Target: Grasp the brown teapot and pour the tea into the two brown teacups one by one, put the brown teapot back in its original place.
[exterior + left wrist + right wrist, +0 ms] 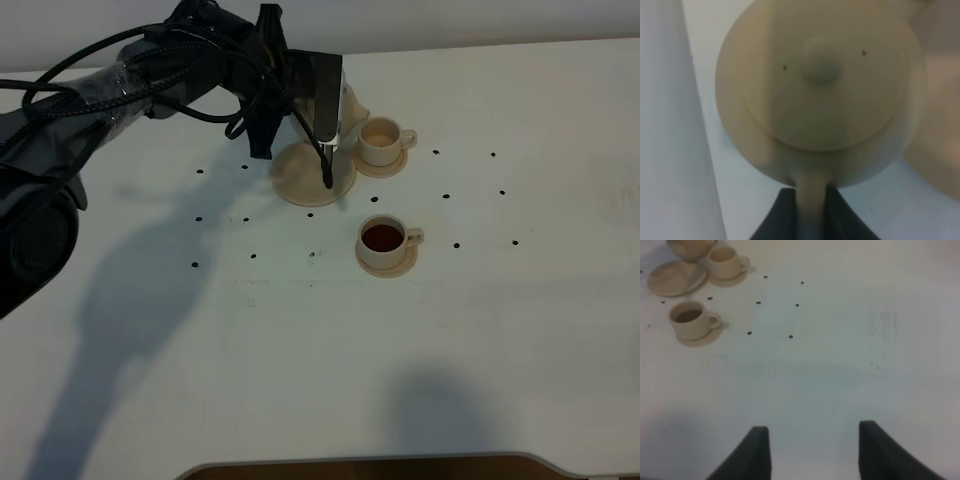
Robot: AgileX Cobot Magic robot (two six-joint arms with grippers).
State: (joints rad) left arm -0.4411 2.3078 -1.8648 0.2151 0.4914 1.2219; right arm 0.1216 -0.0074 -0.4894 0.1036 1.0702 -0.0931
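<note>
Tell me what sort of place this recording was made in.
Probably a robotics lab bench, not a kitchen: a plain white table marked with small black dots, a cabled robot arm, and a staged brown teapot with two brown teacups.

table (500, 350): white | on it: wide saucer (298, 186), two cup saucers (386, 269) (384, 171), black dots (457, 245)

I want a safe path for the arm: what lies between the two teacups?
Only bare table with one small black dot, seen in the exterior high and right wrist views.
</note>
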